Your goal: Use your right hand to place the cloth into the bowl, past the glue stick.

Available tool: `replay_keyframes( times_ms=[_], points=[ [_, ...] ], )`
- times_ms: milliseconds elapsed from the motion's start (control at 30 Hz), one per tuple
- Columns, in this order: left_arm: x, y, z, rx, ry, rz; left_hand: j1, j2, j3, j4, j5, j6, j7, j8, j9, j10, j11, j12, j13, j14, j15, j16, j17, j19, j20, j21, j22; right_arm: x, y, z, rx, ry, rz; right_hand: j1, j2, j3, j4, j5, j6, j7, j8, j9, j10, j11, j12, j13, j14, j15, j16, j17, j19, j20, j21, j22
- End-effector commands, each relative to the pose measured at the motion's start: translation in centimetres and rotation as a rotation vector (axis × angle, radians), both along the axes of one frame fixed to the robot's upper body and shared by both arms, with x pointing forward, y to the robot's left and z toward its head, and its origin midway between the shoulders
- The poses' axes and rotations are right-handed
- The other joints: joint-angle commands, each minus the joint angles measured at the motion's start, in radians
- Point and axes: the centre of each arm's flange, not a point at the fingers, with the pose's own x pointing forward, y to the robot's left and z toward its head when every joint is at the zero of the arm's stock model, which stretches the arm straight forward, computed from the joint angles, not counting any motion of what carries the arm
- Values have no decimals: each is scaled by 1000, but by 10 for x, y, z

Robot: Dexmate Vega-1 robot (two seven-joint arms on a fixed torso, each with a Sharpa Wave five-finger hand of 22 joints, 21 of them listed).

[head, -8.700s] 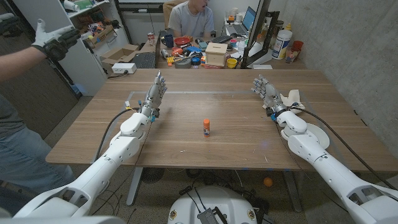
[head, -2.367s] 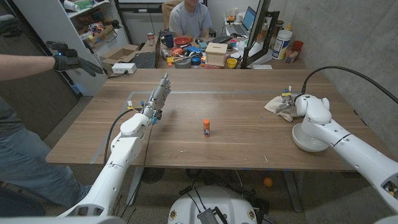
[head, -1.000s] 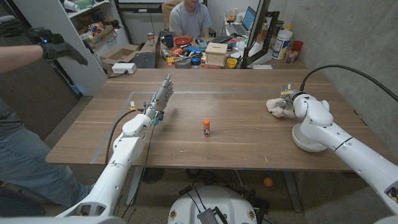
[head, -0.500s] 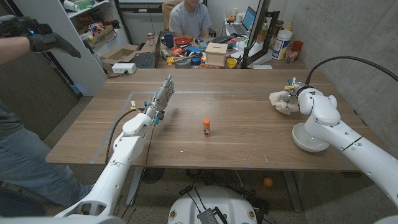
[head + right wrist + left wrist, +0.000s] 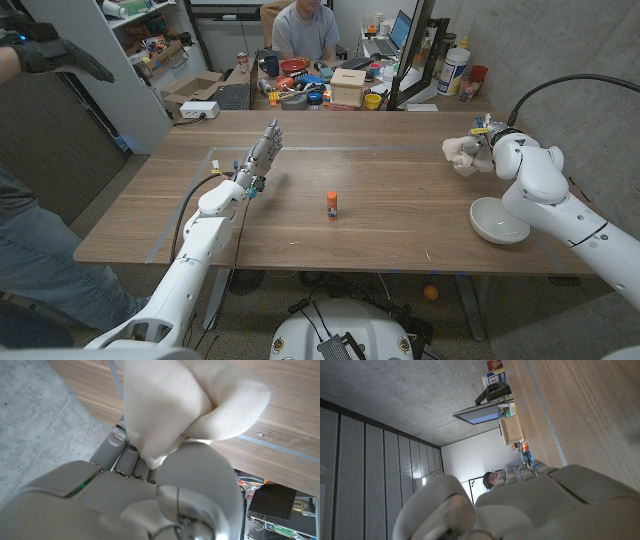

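Observation:
My right hand (image 5: 483,147) holds the bunched cream cloth (image 5: 462,154) in the air at the table's right side, above and a little behind the white bowl (image 5: 498,219). In the right wrist view the cloth (image 5: 170,407) bulges out between the fingers of my right hand (image 5: 150,495). The small orange glue stick (image 5: 333,205) stands upright at the table's middle, well to the left of the bowl. My left hand (image 5: 262,155) stays over the left part of the table, fingers straight and apart, holding nothing; its palm (image 5: 530,505) shows in the left wrist view.
The bowl sits near the table's right front edge. A cluttered desk with boxes, cups and a laptop (image 5: 330,80) stands behind the table, with a seated person (image 5: 305,30) at it. Another person's gloved hand (image 5: 50,55) reaches in at the upper left.
My right hand has lifted the cloth off the table and carried it up and to the right, nearer over the bowl. The left hand has stayed put. The gloved hand moved left.

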Motion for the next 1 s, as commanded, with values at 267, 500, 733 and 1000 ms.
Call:
replay_keyframes(
  times_ms=[267, 500, 733, 1000],
  points=[
    [6, 1, 3, 7, 2, -10, 7, 11, -8, 0, 5, 0, -2, 2, 3, 1, -6, 6, 5, 4, 1, 1, 3, 1, -2, 7, 4, -63, -1, 2, -4, -56, -23, 51, 37, 0, 14, -3, 104, -64, -4, 15, 47, -29, -15, 5, -3, -54, -13, 8, -64, -3, 3, 6],
    [5, 3, 12, 11, -12, -8, 8, 12, -8, 0, 5, 0, 0, 2, 3, 1, -3, 6, 5, 3, 2, 0, 3, 1, -3, 7, 4, -88, -4, 0, -5, -69, -46, 51, 38, -2, 16, -3, 105, -66, -4, 20, 52, -27, -18, 6, -6, -51, -15, 9, -69, -2, 3, 6],
    [-1, 1, 30, 32, -41, -7, 10, 14, -10, -1, 4, -2, -1, 1, 3, 1, -1, 5, 5, 4, 2, 0, 3, 1, -3, 7, 4, -113, -13, -5, 9, -74, -84, 51, 38, -4, 18, -3, 104, -69, -6, 23, 54, -29, -21, 7, -5, -53, -15, 11, -72, -2, 5, 6],
    [-3, 0, 41, 49, -55, -8, 11, 15, -11, -1, 4, -1, 1, 1, 3, 0, -3, 5, 5, 4, 3, 0, 3, 1, -3, 6, 4, -136, -19, -17, 26, -78, -111, 51, 38, -6, 20, -3, 106, -69, -8, 25, 53, -31, -26, 7, -4, -55, -15, 12, -75, -2, 6, 6]
  ],
)
